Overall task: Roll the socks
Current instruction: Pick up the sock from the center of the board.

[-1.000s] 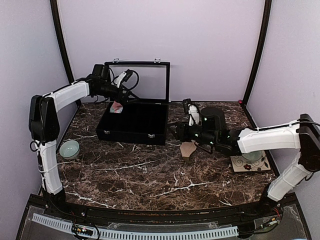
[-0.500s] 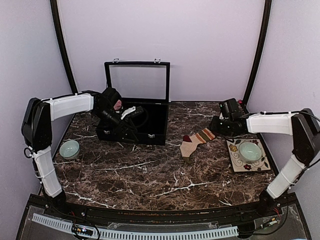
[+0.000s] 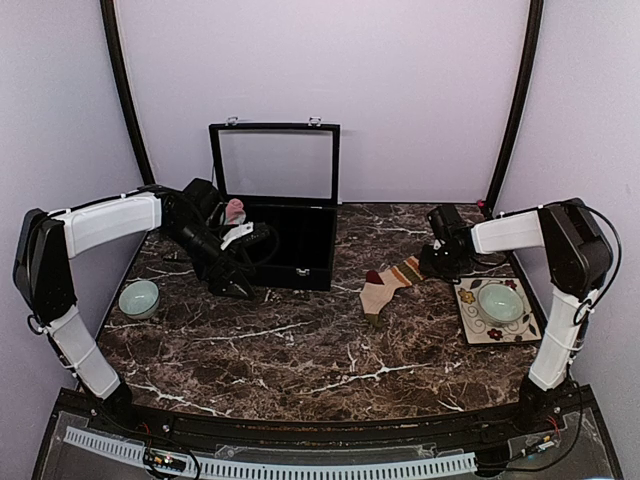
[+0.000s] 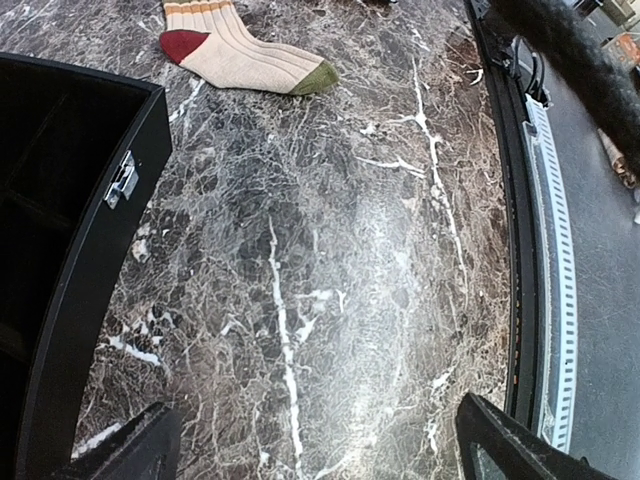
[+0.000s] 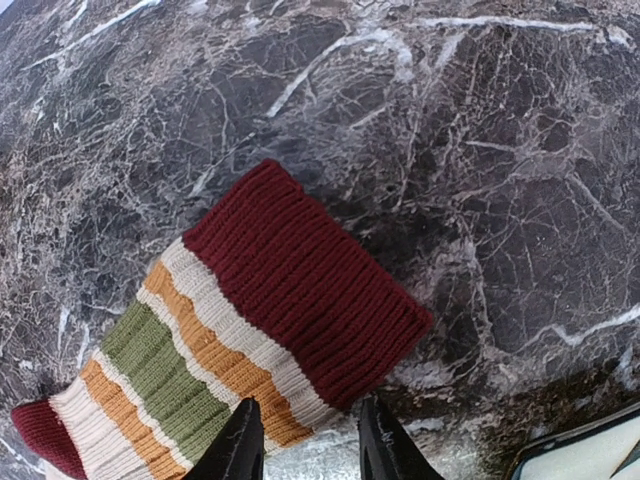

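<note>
step: right gripper (image 5: 310,450) hovering at sock (image 5: 250,330) cuff — jaws narrowly apart, holding nothing
left gripper (image 4: 310,455): gaping wide, idling
next: you're likely pinching cuff, then rolling

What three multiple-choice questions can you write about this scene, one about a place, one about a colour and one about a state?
1. Where does the striped sock lie?
A. flat on the marble table, between the black case and the plate
B. inside the black case
C. rolled up on the plate

2. What colour is the cuff of the striped sock?
A. blue
B. white
C. maroon

3. How does the lid of the black case stand?
A. shut
B. raised, so the case is open
C. taken off and lying on the table

Answers:
1 A: the top view shows it unrolled on the marble, between the two.
2 C: the right wrist view shows a dark red ribbed band at its end.
3 B: the lid stands upright behind the open box.
</note>
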`<state>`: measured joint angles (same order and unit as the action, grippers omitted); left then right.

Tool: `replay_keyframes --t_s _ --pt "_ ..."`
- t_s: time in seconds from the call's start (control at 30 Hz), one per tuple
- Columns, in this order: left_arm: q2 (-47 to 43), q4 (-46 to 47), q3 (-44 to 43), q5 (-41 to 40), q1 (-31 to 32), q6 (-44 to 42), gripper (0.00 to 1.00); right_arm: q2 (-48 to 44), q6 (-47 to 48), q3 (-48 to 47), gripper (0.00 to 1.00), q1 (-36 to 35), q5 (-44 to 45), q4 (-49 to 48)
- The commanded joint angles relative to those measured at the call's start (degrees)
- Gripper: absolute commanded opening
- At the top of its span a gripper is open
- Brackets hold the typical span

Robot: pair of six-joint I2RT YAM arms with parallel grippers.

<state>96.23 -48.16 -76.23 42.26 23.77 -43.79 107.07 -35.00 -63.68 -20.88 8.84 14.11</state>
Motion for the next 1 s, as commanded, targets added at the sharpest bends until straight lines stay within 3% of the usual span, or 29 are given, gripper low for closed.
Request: replay_keyframes --t_s 0.0,0.47,0.57,0.63,0.97 --pt "-2.3 -2.0 0.7 -2.0 -0.3 -0.2 0.99 1.3 0.2 -1.9 0.33 1.4 1.4 0.4" --pt "-3.4 -1.9 -0.2 -2.5 -0.3 3.1 0.99 8.7 0.1 -8.1 0.22 3.2 -1.2 0.6" --pt "-3.7 -1.9 0.0 -2.9 -0.3 3.3 0.99 8.6 0.0 -7.4 0.41 3.2 -1.4 0.7" --pt "-3.8 -2.0 0.0 -2.8 -0.3 3.6 0.99 8.4 0.1 -7.2 0.46 3.2 -0.9 0.9" --pt "-5.0 -0.3 1.0 -3.5 -0.4 5.7 0.99 10.9 -1.0 -7.6 0.1 3.2 -0.3 -1.1"
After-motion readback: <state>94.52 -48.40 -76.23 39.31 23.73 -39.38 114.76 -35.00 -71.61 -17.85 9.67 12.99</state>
